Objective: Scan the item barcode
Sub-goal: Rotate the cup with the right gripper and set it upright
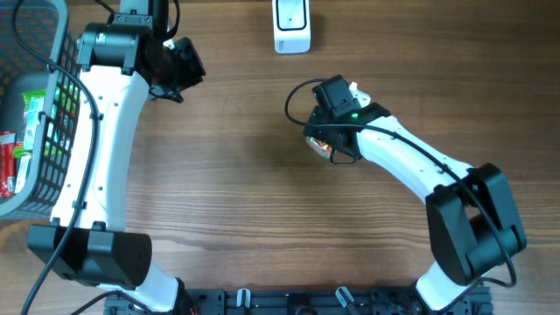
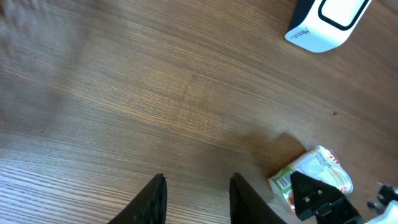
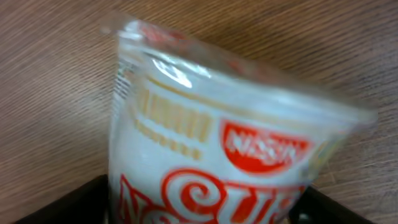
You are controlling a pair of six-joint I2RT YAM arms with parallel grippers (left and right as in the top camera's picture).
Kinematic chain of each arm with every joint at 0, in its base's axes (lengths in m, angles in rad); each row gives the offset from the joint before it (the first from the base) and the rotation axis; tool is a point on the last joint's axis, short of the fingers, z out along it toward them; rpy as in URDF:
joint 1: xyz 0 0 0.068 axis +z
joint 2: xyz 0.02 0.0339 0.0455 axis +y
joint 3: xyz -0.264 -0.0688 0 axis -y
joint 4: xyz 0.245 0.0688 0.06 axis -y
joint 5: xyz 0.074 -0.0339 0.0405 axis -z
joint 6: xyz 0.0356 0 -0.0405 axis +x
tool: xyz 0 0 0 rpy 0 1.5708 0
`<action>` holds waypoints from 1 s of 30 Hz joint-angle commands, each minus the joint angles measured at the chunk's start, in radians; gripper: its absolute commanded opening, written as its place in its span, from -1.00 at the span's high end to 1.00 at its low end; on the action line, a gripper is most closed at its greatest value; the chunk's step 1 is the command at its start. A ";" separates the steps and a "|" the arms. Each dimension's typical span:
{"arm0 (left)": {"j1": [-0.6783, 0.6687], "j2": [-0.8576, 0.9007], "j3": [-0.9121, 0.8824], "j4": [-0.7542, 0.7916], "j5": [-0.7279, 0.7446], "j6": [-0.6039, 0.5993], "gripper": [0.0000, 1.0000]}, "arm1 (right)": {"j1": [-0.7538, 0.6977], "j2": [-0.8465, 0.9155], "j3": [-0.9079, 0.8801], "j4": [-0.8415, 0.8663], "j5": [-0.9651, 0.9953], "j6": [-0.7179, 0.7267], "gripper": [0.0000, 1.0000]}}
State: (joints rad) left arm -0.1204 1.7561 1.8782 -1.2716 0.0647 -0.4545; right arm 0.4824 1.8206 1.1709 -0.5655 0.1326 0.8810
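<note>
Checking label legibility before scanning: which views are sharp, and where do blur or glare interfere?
Right wrist: the noodle cup fills the frame, blurred, with glare streaks on its wrap. Left wrist: cup fairly sharp, table at upper left smeared. Overhead: crisp, evenly lit, cup mostly hidden.

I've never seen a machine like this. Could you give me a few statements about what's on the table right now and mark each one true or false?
1. The right hand is at the Nissin cup noodles. True.
2. The left hand holds the Nissin cup noodles. False: nothing is between its fingers, and it is off to one side of them.
3. The white barcode scanner stands apart from the Nissin cup noodles. True.
4. The basket has nothing in it. False: packaged goods lie inside.
</note>
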 commanded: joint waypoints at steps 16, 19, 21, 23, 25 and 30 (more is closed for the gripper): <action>0.005 0.011 0.003 -0.004 -0.014 -0.002 0.35 | -0.075 -0.131 -0.004 -0.027 -0.312 -0.354 -0.38; 0.005 0.011 0.003 -0.004 -0.014 -0.002 0.35 | -0.120 -0.127 -0.005 -0.027 -0.469 -0.436 -0.38; 0.005 0.011 0.003 -0.005 -0.014 -0.002 0.35 | -0.155 -0.126 -0.007 -0.027 -0.540 -0.476 -0.38; 0.005 0.011 0.003 -0.007 -0.014 -0.002 0.35 | -0.188 -0.126 -0.019 -0.024 -0.586 -0.503 -0.38; 0.005 0.011 0.003 -0.008 -0.014 -0.002 0.35 | -0.229 -0.126 -0.043 -0.015 -0.625 -0.529 -0.38; 0.005 0.011 0.003 -0.007 -0.014 -0.002 0.35 | -0.316 -0.126 -0.132 0.027 -0.674 -0.583 -0.40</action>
State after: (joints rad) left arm -0.1204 1.7561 1.8782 -1.2785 0.0647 -0.4545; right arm 0.2142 1.7107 1.1004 -0.5579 -0.4511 0.3714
